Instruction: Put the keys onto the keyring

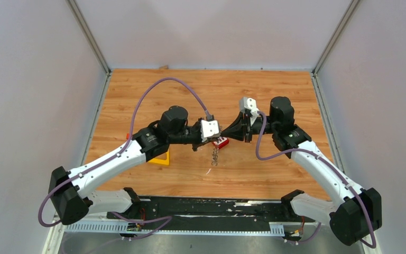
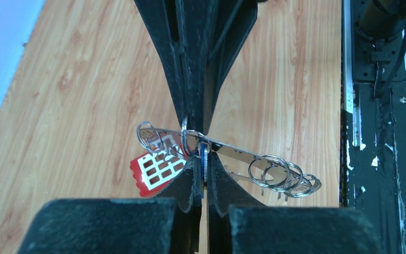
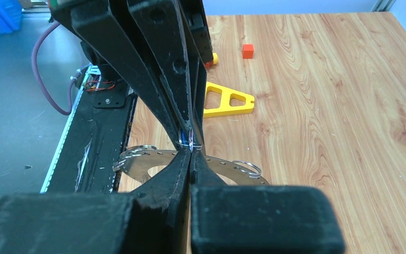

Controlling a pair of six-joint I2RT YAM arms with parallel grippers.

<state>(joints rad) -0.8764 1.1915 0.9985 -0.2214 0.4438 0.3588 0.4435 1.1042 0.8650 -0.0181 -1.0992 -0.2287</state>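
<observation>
Two arms over wooden table, pale walls, left fingers pinching blue key, right fingers clamping keyring.

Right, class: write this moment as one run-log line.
left fingers: shut on blue key | right fingers: shut on keyring | red block: beside keyring | threading: cannot tell
</observation>
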